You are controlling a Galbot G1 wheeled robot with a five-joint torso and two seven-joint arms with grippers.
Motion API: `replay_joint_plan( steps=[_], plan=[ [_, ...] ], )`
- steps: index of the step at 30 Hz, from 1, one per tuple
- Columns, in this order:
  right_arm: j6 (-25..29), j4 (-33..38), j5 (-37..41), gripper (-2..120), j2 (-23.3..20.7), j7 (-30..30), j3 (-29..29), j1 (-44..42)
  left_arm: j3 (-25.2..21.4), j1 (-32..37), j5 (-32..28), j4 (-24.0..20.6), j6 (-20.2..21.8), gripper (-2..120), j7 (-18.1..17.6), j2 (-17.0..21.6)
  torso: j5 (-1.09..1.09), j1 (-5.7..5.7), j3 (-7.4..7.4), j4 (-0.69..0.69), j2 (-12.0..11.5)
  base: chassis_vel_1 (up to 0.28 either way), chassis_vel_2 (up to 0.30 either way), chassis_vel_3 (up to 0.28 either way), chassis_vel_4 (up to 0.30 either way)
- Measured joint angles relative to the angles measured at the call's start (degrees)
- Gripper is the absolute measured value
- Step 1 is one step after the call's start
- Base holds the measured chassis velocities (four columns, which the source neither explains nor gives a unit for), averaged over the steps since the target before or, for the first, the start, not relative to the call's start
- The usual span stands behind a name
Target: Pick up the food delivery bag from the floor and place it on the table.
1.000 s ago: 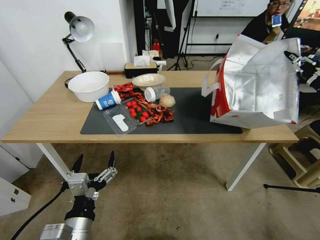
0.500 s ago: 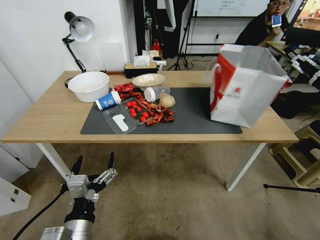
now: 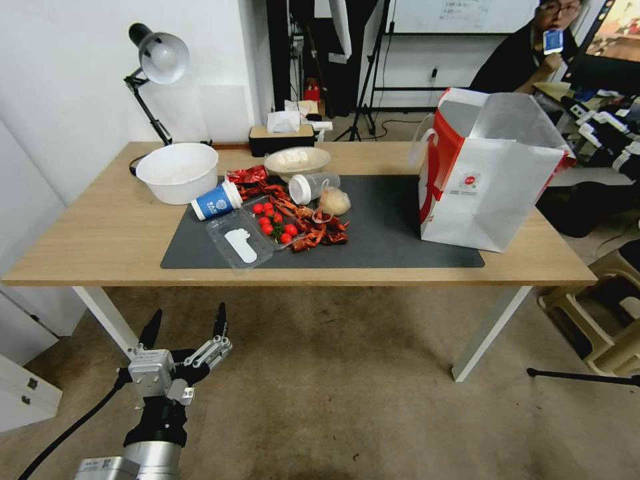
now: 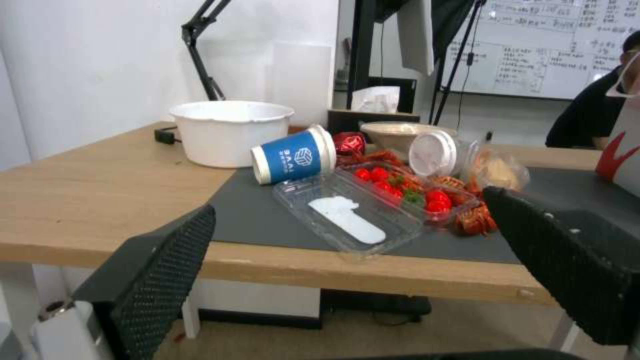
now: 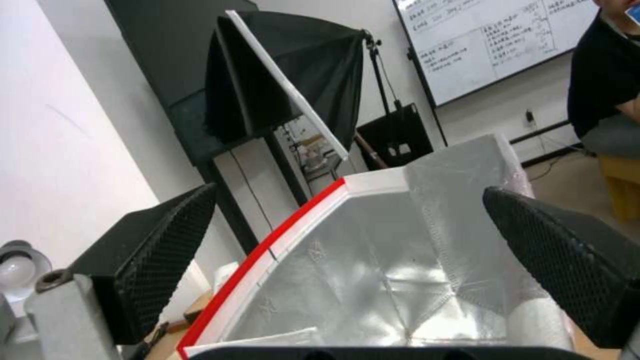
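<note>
— While you look over the table (image 3: 100,233), where do you find the food delivery bag (image 3: 490,180)?

— You see it standing upright on the table's right end, its base partly on the dark grey mat (image 3: 387,233), well apart from the white bowl (image 3: 177,172) at the mat's far left. It is boxy and white with a red side panel, a small round red logo on its front and a white strap handle on the mat side. Its mouth gapes, and your right wrist view looks down into the crinkled silver foil lining (image 5: 400,270), edged in red and white.

— And your claws?

— Your right gripper (image 5: 347,260) hovers just to the right of the bag's mouth, fingers spread wide, touching nothing. Your left gripper (image 3: 185,328) hangs low over the floor (image 3: 347,400), in front of the table's left leg, fingers also spread and empty; through it you see the blue cup (image 4: 295,156) lying tipped on the mat.
</note>
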Motion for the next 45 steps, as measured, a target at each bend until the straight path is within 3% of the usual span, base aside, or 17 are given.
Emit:
replay_joint_plan(
  steps=[18, 27, 38, 42, 45],
  plan=[
    [0.81, 4.58, -1.59, 100, 0.84, -1.59, 2.14, -3.45, -0.04, 0.52, 0.12, -0.24, -0.62, 100, 0.06, -0.08, 0.0, 0.0, 0.0, 0.0, 0.0, 0.0, 0.0, 0.0, 0.0],
    [2.91, 9.49, -8.05, 100, 1.95, -2.84, 2.73, -6.33, -0.06, 0.29, 0.01, -0.22, -0.63, 100, 0.08, 0.11, 0.0, 0.0, 0.0, 0.0, 0.0, 0.0, 0.0, 0.0, 0.0],
    [11.87, 17.29, -25.03, 100, 6.27, -0.52, 1.54, -11.71, -0.23, 0.07, -0.05, -0.14, -0.73, 100, 0.25, 0.04, -0.01, 0.0, 0.0, 0.0, 0.0, 0.0, 0.0, 0.0, 0.0],
    [14.66, 19.5, -33.07, 100, 7.72, 0.79, 0.76, -13.0, -0.17, -0.09, -0.03, -0.07, -0.73, 100, 0.28, -0.09, -0.01, 0.0, 0.0, 0.0, 0.0, 0.0, 0.0, 0.0, 0.0],
    [16.61, 21.77, -44.1, 100, 9.7, 4.07, -0.16, -14.52, -0.23, -0.14, -0.01, 0.0, -0.76, 100, 0.28, -0.13, -0.01, 0.0, 0.0, 0.0, 0.0, 0.0, 0.0, 0.0, 0.0]
  ],
)
